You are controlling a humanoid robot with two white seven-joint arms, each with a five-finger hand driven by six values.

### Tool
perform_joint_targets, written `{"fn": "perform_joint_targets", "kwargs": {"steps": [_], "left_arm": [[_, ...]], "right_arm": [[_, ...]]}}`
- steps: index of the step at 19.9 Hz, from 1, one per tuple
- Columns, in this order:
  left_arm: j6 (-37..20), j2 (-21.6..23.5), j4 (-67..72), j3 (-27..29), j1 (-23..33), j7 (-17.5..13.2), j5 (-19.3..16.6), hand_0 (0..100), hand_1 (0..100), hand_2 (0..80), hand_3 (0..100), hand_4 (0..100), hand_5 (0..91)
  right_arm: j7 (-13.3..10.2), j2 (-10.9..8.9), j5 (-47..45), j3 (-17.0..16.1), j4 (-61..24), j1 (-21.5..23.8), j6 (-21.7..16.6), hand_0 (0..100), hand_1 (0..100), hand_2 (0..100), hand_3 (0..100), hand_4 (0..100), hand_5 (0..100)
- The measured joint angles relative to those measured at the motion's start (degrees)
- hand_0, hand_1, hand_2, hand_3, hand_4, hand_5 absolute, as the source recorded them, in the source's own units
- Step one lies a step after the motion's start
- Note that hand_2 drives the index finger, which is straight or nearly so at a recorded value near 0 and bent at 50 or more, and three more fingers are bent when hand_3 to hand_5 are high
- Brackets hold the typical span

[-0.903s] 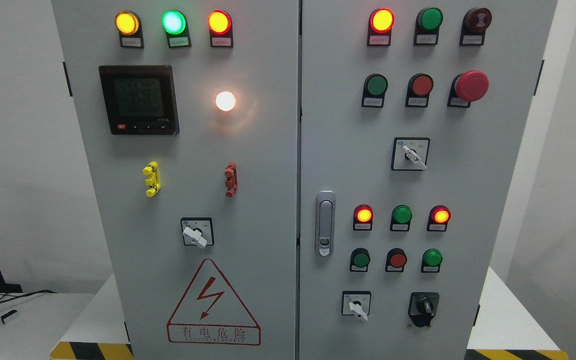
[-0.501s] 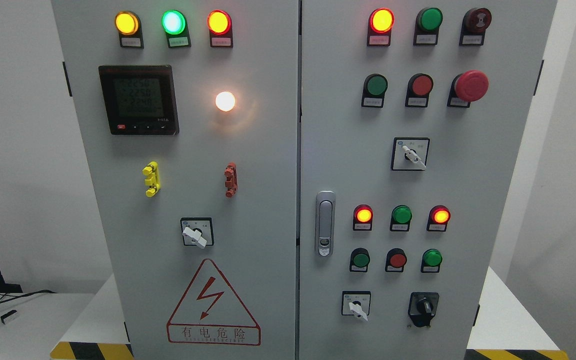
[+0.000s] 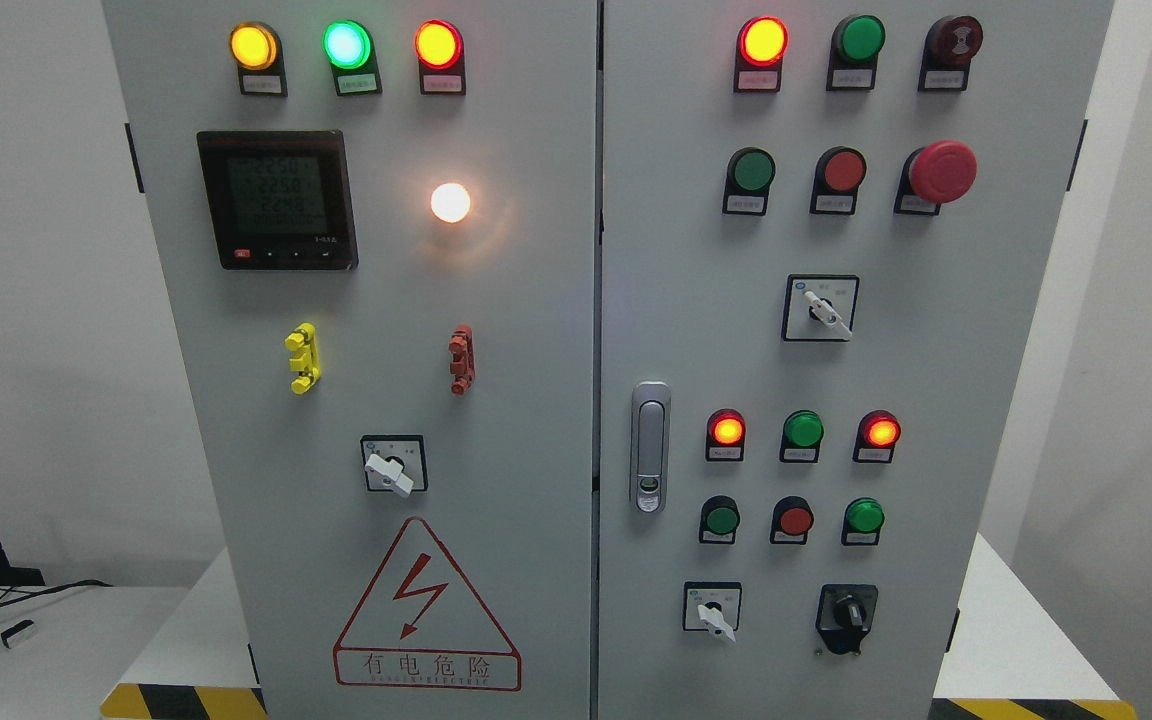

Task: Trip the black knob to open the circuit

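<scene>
**Black knob sits alone at cabinet's lower right**

We find the black knob [image 3: 847, 612] low on the right door of the grey cabinet [image 3: 536, 300], just right of a white-handled selector switch [image 3: 713, 610] and below a green button [image 3: 864, 517]. The door latch [image 3: 649, 447] stands left of them. Neither of our hands shows, so we cannot tell their state.

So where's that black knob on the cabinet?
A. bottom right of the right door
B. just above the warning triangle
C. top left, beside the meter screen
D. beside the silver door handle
A: the black knob sits at the right door's lower right corner, right of a white-handled switch.
</scene>
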Motion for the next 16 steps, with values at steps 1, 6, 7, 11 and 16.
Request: {"fn": "perform_joint_targets", "kwargs": {"steps": [1,6,7,11,16], "left_arm": [[0.00,0.00,0.00,0.00,0.00,0.00,0.00,12,39,0.0,0,0,0.0],[0.00,0.00,0.00,0.00,0.00,0.00,0.00,12,39,0.0,0,0,0.0],[0.00,0.00,0.00,0.00,0.00,0.00,0.00,12,39,0.0,0,0,0.0],[0.00,0.00,0.00,0.00,0.00,0.00,0.00,12,39,0.0,0,0,0.0],[0.00,-0.01,0.00,0.00,0.00,0.00,0.00,12,39,0.0,0,0,0.0]], "right_arm": [[0.06,0.00,0.00,-0.01,-0.60,0.69,-0.09,4,5,0,1,0,0],[0.53,0.00,0.00,-0.18,-7.31,6.80,2.31,3,6,0,3,0,2],[0.66,0.00,0.00,-0.24,-9.21,8.30,2.49,3,7,0,5,0,4],[0.96,-0.51,0.00,-1.23,-17.83,14.09,-1.64,2,12,4,13,7,9],[3.26,-1.71,-2.89,-3.50,-31.67,21.44,-4.84,2,13,8,20,12,14]]}}
